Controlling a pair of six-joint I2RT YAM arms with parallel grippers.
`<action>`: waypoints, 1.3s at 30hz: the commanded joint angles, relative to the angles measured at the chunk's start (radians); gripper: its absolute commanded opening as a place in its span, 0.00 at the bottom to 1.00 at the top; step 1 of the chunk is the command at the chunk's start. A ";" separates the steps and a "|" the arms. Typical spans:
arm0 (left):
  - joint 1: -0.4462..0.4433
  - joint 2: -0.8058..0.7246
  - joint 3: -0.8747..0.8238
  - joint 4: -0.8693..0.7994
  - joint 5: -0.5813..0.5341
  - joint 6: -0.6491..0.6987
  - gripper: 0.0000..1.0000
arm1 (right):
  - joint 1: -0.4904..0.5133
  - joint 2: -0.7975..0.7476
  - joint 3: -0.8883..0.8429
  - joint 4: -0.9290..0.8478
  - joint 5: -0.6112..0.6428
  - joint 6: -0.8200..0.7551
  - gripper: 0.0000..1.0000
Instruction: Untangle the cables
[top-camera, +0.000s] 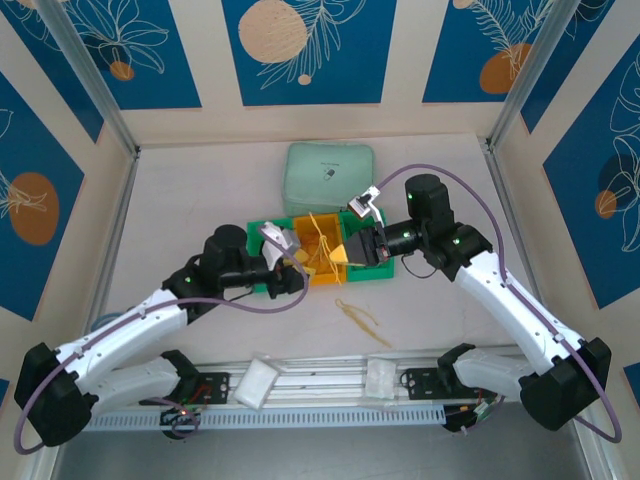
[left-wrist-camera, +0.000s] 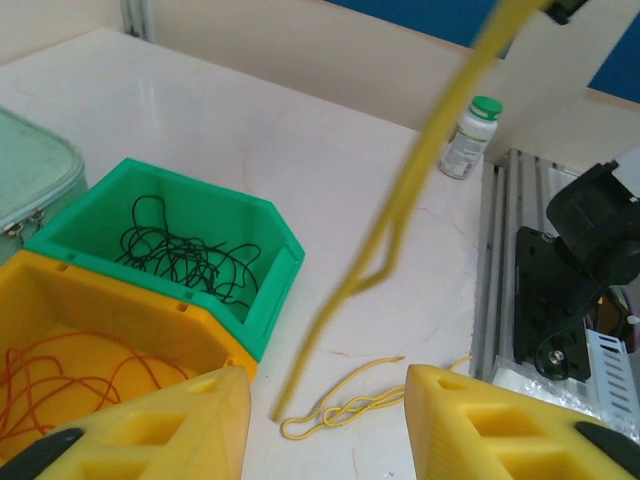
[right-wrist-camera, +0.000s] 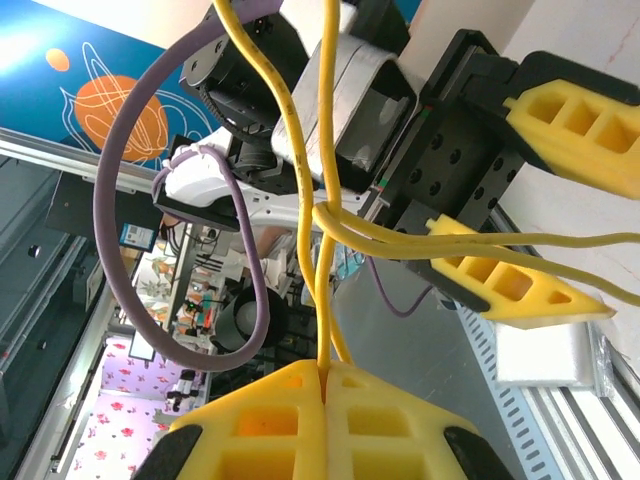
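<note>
1. Yellow cable (right-wrist-camera: 325, 100): it hangs in doubled strands above the bins. One end is clamped by the right end effector (right-wrist-camera: 325, 375), whose fingers are pressed together on it.
2. The left end effector (left-wrist-camera: 325, 385) stands at a middling gape with nothing in it. The yellow cable dangles in front of its fingers, untouched as far as I can tell.
3. A second cable (left-wrist-camera: 345, 408) lies loose on the tabletop (left-wrist-camera: 250, 130). Black cables (left-wrist-camera: 190, 255) sit in the green bin (left-wrist-camera: 275, 290), and orange cables (left-wrist-camera: 50, 370) in the yellow bin (left-wrist-camera: 130, 310).
4. The step in hand, I judge, is parting the lifted strands. Done well, the left should take one strand just beside the crossing, centred on its pads. It should then draw away slowly while the right's pinch holds.
5. The right wrist view gives the crossing sharply, with strands bending off past the left's fingers. The left wrist view blurs the cable but gives the bins' contents. The top view places the end effectors at either side of the yellow bin.
</note>
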 joint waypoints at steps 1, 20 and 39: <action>-0.007 -0.033 0.026 0.013 0.065 0.065 0.45 | 0.001 0.001 0.032 0.024 -0.044 0.031 0.00; -0.007 -0.122 -0.055 0.020 0.050 0.287 0.53 | 0.049 0.011 0.031 0.139 -0.079 0.114 0.00; -0.006 -0.082 -0.009 0.034 0.009 0.200 0.46 | 0.084 0.042 0.023 0.190 -0.083 0.129 0.00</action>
